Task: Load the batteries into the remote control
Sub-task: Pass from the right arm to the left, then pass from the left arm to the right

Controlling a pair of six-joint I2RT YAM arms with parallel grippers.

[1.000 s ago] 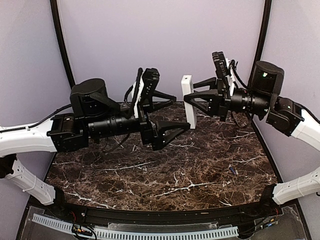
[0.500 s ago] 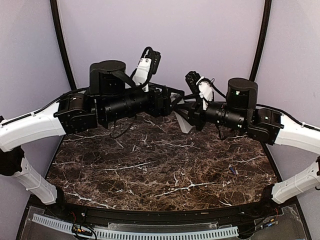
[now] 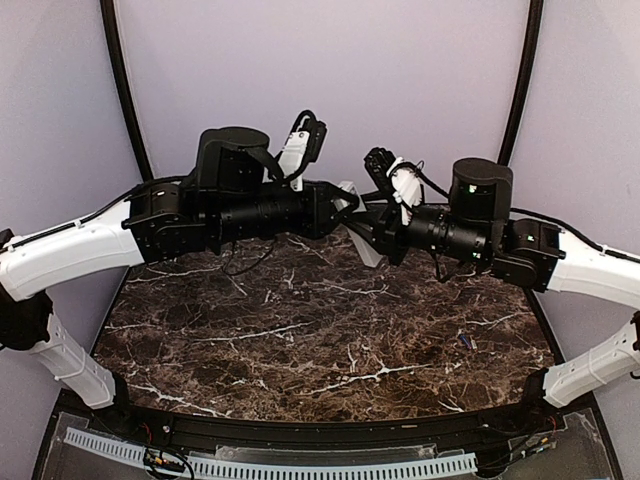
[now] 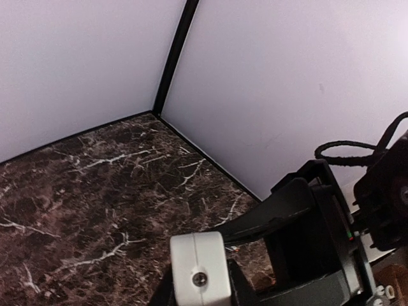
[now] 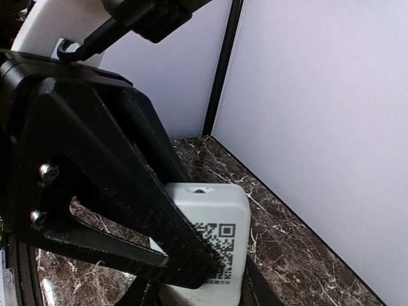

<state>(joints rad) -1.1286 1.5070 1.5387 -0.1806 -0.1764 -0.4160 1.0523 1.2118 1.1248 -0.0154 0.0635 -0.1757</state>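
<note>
Aloft: remote control (image 5: 217,210), above the marble table (image 4: 95,191)
Right gripper (image 5: 226,280): clamped across its QR-label part
Left gripper (image 4: 199,296): clamped on one end

remote control (image 5: 215,213) (label side) runs off the bottom edge.

Left arm (image 3: 255,213) and right arm (image 3: 455,233) reach inward, jaws meeting aloft.

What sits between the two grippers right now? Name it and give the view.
The remote control: the right gripper clamps it, and its other end sits inside the left gripper. The top view shows this; both wrist views confirm.
</note>
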